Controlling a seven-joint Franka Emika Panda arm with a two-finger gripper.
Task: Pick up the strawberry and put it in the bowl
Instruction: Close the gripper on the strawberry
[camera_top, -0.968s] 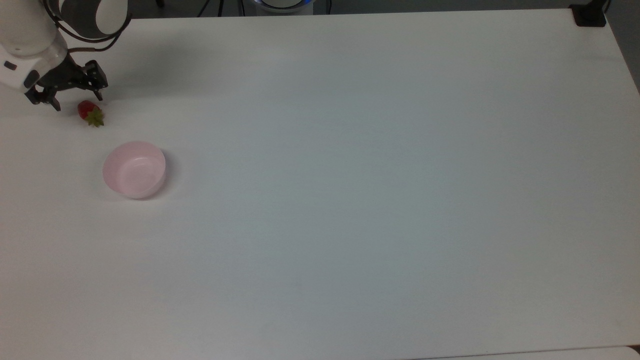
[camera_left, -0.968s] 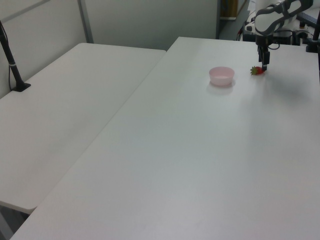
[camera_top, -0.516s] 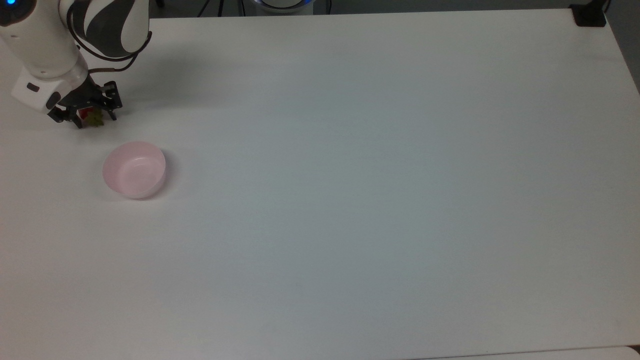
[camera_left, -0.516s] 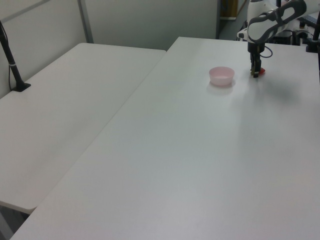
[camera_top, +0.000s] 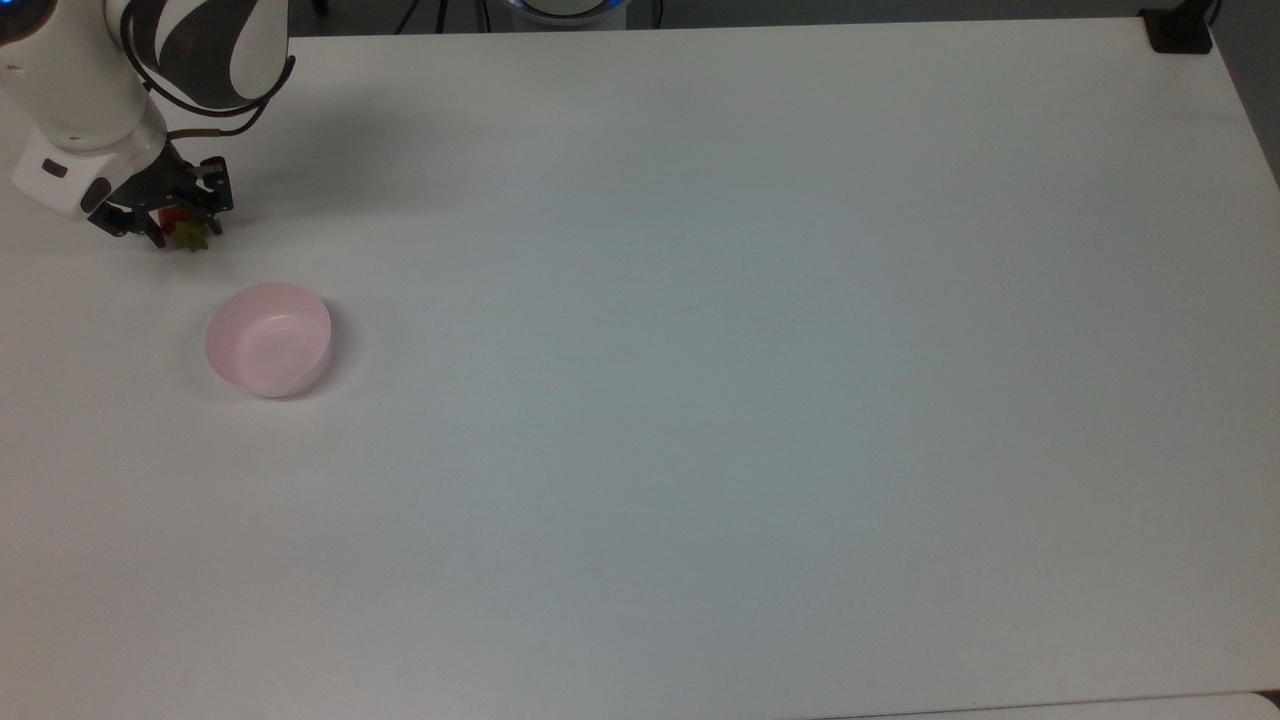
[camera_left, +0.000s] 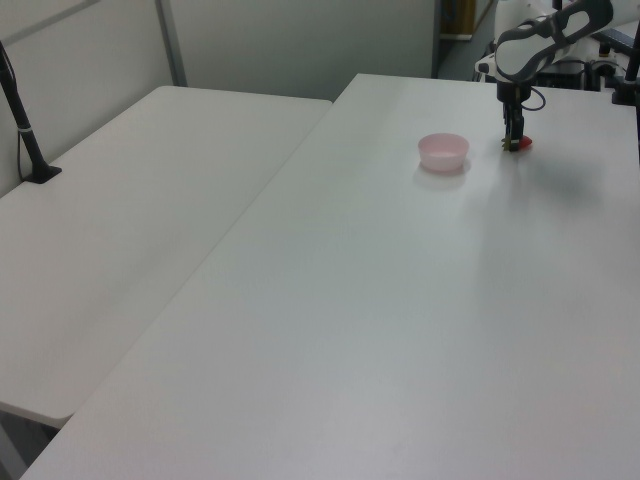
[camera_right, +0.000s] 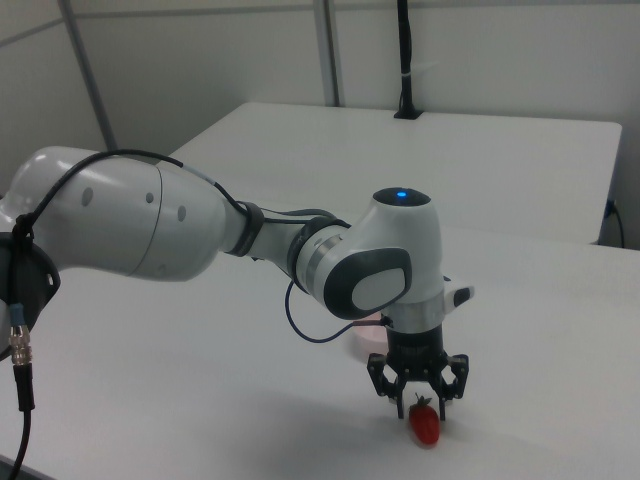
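The strawberry (camera_top: 185, 232) is seen lying on the white tabletop (camera_top: 700, 400), near the bowl (camera_top: 268, 338) and apart from it, toward the top view's upper left. The claw (camera_top: 166, 224) is lowered over the strawberry, with a dark finger standing on either side of the fruit. In the right view the claw (camera_right: 418, 398) is seen set astride the upper end of the strawberry (camera_right: 425, 424), the red body lying just below the fingertips and resting on the tabletop (camera_right: 540, 330). The fingers are spread a little wider than the fruit, and whether they touch it cannot be told. In the left view the claw (camera_left: 515, 143) is seen pointing straight down at the strawberry (camera_left: 522, 145), just to the left view's right of the bowl (camera_left: 443, 151). The bowl is standing upright on the tabletop with nothing in it. The arm's white and grey wrist (camera_top: 80, 140) is held above the claw.
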